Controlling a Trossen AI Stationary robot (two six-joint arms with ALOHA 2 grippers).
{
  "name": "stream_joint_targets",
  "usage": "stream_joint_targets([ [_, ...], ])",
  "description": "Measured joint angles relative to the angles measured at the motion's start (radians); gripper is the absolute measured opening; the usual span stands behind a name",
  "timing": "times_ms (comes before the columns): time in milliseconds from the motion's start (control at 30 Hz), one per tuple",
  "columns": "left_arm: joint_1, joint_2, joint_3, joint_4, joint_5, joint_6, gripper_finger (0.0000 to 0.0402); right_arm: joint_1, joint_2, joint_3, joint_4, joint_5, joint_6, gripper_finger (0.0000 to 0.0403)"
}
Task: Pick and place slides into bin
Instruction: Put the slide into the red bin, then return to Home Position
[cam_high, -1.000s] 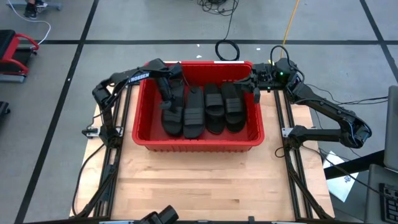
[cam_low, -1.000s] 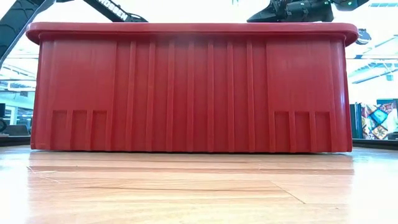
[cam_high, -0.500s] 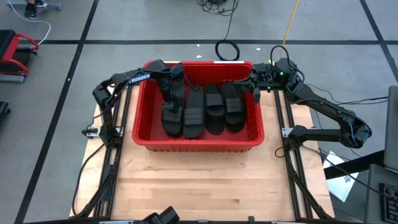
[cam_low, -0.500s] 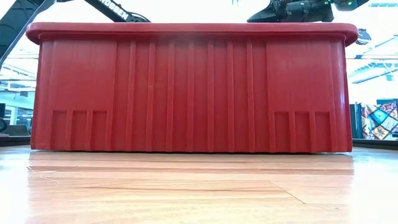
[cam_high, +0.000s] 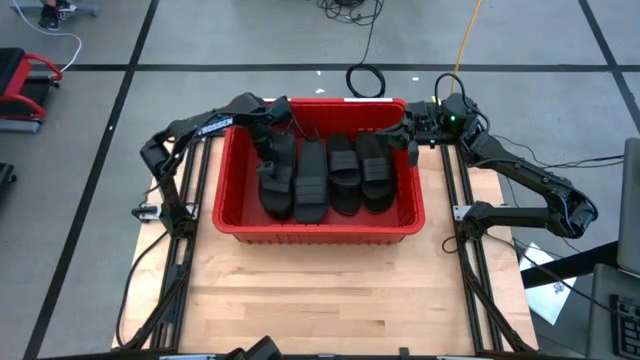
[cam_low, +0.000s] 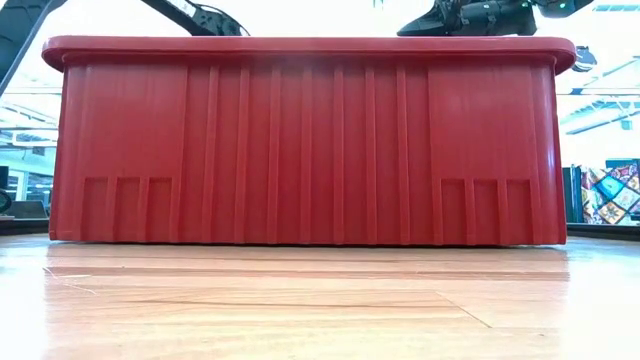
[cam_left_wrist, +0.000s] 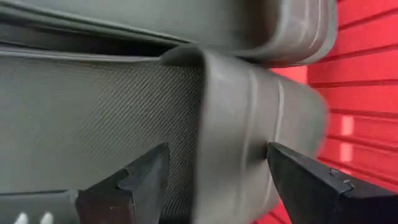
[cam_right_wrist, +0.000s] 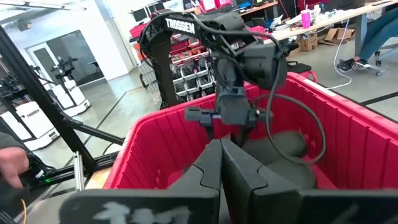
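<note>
The red bin (cam_high: 318, 229) stands at the table's far middle and fills the low view (cam_low: 310, 140). Several black slides (cam_high: 345, 172) lie side by side on its floor. My left gripper (cam_high: 266, 148) is inside the bin at its far left, over the leftmost slide (cam_high: 277, 188). It is open, and its fingers stand on either side of that slide's wide band strap (cam_left_wrist: 233, 130). My right gripper (cam_high: 411, 137) is shut and holds nothing above the bin's far right corner, and its tips (cam_right_wrist: 221, 148) point across the bin.
The bin's tall walls (cam_high: 229, 170) close in the left gripper. Bare wooden tabletop (cam_high: 310, 290) lies on the near side of the bin. A coiled black cable (cam_high: 366, 80) lies on the floor beyond the bin, and the arm frames flank it.
My left gripper has opened and let go of the leftmost slide, which stays lying in the bin at its left side. The gripper has drawn back a little toward the bin's far wall. My right arm has kept still.
</note>
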Motion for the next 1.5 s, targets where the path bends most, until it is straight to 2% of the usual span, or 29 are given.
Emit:
stream_joint_targets([
  [167,0.0,-0.062,0.0,0.043,-0.052,0.005,0.026,-0.001,0.0,0.0,0.0,0.001,-0.017,0.0],
  [467,0.0,-0.126,0.0,0.062,-0.044,-0.058,0.0252,-0.001,0.0,0.0,0.0,0.0,-0.017,0.0],
  [600,-0.01,-0.194,0.0,0.062,-0.028,-0.051,0.0242,-0.001,-0.009,0.0,-0.001,0.0,-0.026,0.0],
  [733,-0.053,-0.323,0.0,0.106,0.063,0.091,0.0189,-0.001,-0.077,0.0,-0.001,-0.009,-0.136,0.0],
  [833,-0.094,-0.421,0.0,0.232,0.195,0.117,0.0127,-0.001,-0.158,0.0,-0.001,0.0,-0.191,0.0],
  [933,-0.151,-0.498,0.001,0.457,0.32,-0.028,0.0055,0.001,-0.236,0.0,-0.021,0.001,-0.191,0.0],
  [1000,-0.196,-0.527,0.003,0.595,0.329,-0.17,0.0016,0.009,-0.273,0.0,-0.063,0.019,-0.142,0.0],
  [1100,-0.257,-0.568,-0.038,0.722,0.237,-0.285,0.0007,0.048,-0.327,0.0,-0.231,0.126,-0.061,0.0],
  [1200,-0.308,-0.645,-0.164,0.882,0.103,-0.391,0.0002,0.117,-0.396,-0.05,-0.318,0.274,-0.024,0.0],
  [1367,-0.38,-0.819,-0.505,1.337,-0.14,-0.613,0.0,0.231,-0.546,-0.252,-0.067,0.484,0.143,0.0],
  [1433,-0.41,-0.887,-0.62,1.514,-0.249,-0.669,0.0,0.281,-0.573,-0.335,0.065,0.527,0.217,0.0],
  [1500,-0.447,-0.951,-0.703,1.618,-0.336,-0.677,0.0,0.337,-0.583,-0.397,0.107,0.555,0.262,0.0],
])
